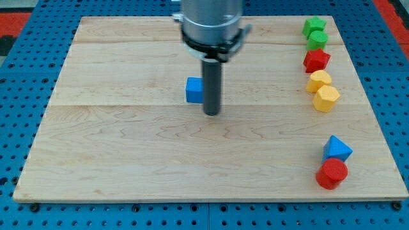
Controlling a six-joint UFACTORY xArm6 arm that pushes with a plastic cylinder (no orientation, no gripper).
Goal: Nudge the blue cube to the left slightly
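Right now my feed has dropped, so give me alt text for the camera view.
My tip sits just off the right side of the blue cube, near the middle of the wooden board. Down the view's right edge run a green star, green cylinder, red block, two yellow blocks, a blue triangular block and a red cylinder.

pale matt wood board [128, 160], metal-collared dark rod [211, 89]

- Pale wooden board [128, 166], lying on blue perforated base [19, 76].
- Blue cube [193, 90] near the centre.
- Along the view's right edge: green star block [314, 26], green rounded block [317, 40], red star-like block [316, 60], yellow heart-shaped block, yellow hexagonal block [319, 81] [326, 98], blue triangular block [337, 149], red cylinder [332, 173].
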